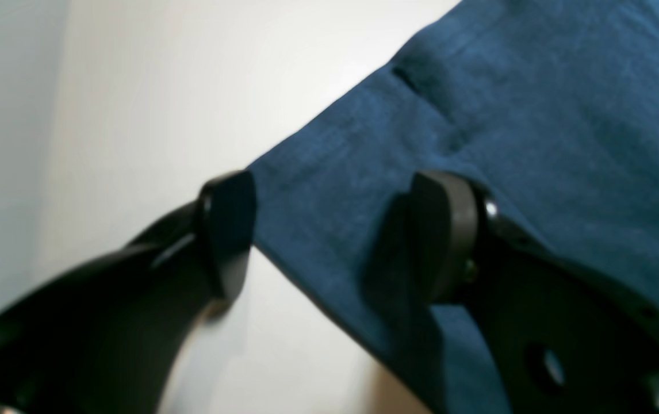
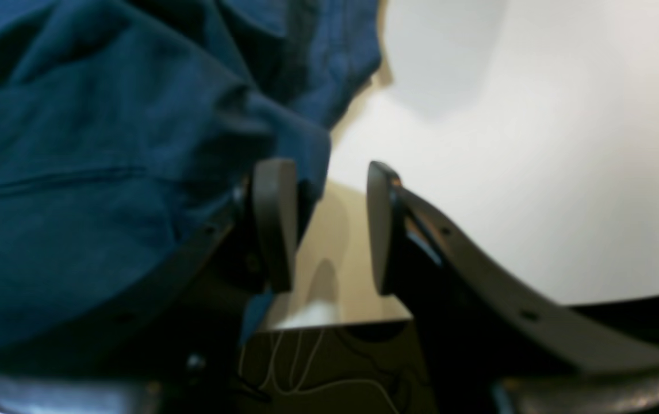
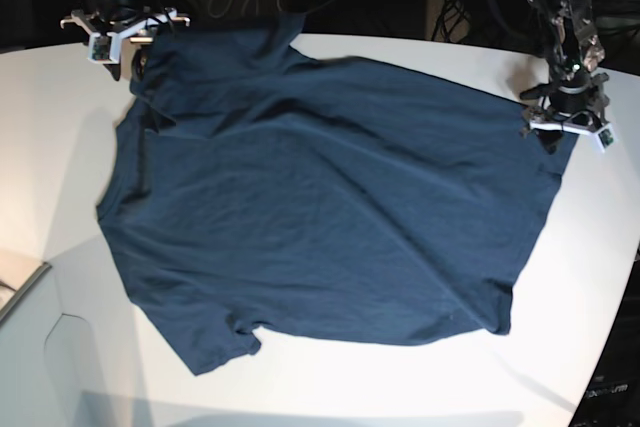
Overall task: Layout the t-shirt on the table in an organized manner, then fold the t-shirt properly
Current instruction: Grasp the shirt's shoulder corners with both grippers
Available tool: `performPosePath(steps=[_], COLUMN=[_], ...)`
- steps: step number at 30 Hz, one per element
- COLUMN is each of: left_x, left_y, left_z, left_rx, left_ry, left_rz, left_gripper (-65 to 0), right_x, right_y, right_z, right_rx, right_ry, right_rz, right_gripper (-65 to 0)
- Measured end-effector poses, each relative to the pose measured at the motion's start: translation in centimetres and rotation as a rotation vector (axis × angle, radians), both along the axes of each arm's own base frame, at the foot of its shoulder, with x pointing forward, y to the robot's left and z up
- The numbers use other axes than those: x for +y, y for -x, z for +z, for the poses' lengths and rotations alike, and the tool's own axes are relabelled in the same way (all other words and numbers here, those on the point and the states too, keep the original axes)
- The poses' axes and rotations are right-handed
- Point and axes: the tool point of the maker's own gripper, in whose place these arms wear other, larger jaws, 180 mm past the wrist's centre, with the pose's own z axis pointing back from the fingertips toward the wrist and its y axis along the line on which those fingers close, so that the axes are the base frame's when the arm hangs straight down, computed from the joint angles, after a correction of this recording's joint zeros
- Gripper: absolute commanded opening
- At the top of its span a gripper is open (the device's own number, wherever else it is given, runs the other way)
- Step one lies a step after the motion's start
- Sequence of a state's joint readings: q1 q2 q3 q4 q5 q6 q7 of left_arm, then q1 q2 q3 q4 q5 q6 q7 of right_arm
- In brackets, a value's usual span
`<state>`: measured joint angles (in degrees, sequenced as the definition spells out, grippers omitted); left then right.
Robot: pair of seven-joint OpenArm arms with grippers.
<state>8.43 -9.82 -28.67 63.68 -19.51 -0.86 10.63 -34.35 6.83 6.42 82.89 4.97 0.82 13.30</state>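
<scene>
Two grippers work one t-shirt [image 3: 320, 207], spread mostly flat across the white tabletop [image 3: 590, 277] with creases running through the body. Left gripper [image 1: 335, 236] stands with jaws apart, straddling a hem corner; right gripper [image 2: 329, 227] also has its jaws apart, bunched cloth lying against one pad but none between them (that far corner looks rumpled). To lay it out well, I'd say each corner should be pinched cleanly and drawn outward together, low and even, until the wrinkles flatten.
</scene>
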Motion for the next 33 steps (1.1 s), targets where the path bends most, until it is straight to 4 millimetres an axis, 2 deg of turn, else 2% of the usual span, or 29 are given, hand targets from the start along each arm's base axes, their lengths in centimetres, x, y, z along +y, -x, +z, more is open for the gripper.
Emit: performPosePath(steps=[2, 6, 10, 13, 19, 33], left_x=[0.1, 0.3, 0.2, 0.2, 0.2, 0.2], left_y=[0.1, 0.4, 0.4, 0.5, 0.5, 0.4], left_z=[-0.1, -0.2, -0.2, -0.2, -0.3, -0.2], left_rx=[0.003, 0.009, 0.01, 0.011, 0.013, 0.01], left_ry=[0.0, -0.002, 0.001, 0.001, 0.005, 0.009], left_rz=[0.005, 0.014, 0.016, 0.016, 0.015, 0.018], left_gripper=[-37.3, -50.9, -65.0, -64.5, -64.9, -64.9], right_x=[0.0, 0.4, 1.7, 2.5, 3.6, 4.0], right_y=[0.2, 0.6, 0.6, 1.0, 2.7, 4.0], right_z=[0.0, 1.4, 2.5, 2.1, -0.3, -2.5], right_rx=[0.004, -0.015, -0.045, -0.036, 0.075, 0.191], right_ry=[0.0, 0.001, -0.03, -0.052, -0.098, -0.126], right_rz=[0.001, 0.014, -0.006, -0.018, -0.058, -0.08], right_gripper=[-43.9, -43.9, -42.4, -40.4, -36.2, -29.5])
